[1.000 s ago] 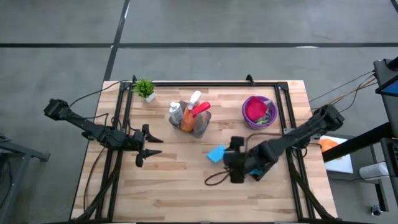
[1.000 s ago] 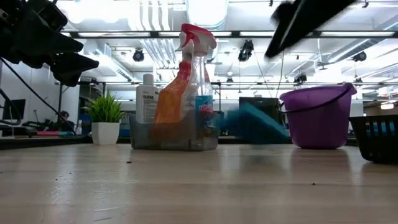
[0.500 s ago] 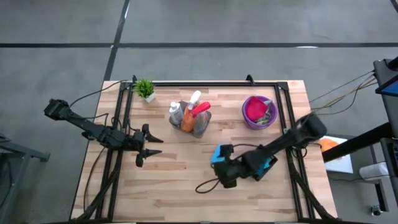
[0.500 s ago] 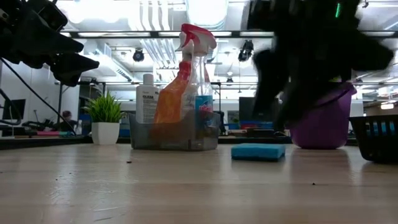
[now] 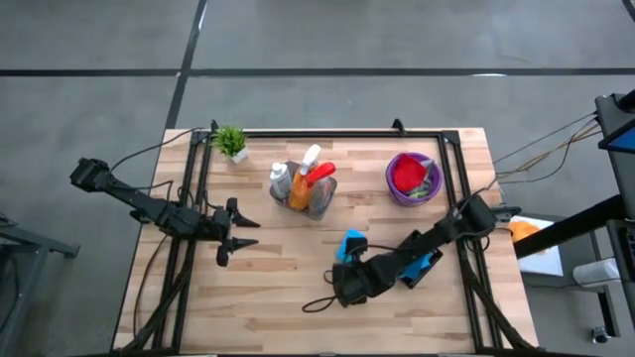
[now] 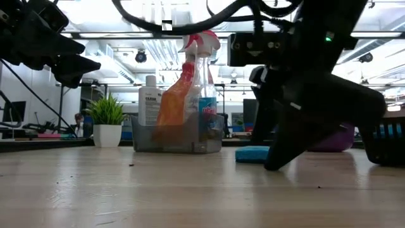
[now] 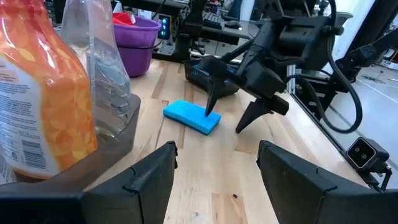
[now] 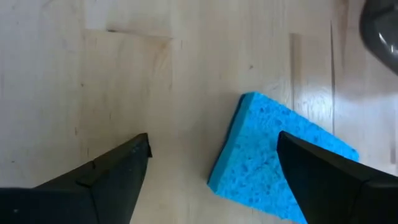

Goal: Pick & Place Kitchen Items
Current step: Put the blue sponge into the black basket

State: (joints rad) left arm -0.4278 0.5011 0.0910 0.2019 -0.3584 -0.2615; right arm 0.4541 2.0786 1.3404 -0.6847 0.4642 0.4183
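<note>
Sponge lies flat on the counter, off-centre beside the right pincer. Pincer's wide open, holding nothing. Left one's way farther off.

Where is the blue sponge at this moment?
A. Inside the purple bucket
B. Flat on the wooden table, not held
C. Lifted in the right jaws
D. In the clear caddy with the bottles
B: the blue sponge lies flat on the table, and the right gripper stands open above it, clamping nothing.

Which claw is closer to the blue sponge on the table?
The right claw is: it stands open right at the sponge, one tip at its edge. The left claw waits open across the table, well apart.
</note>
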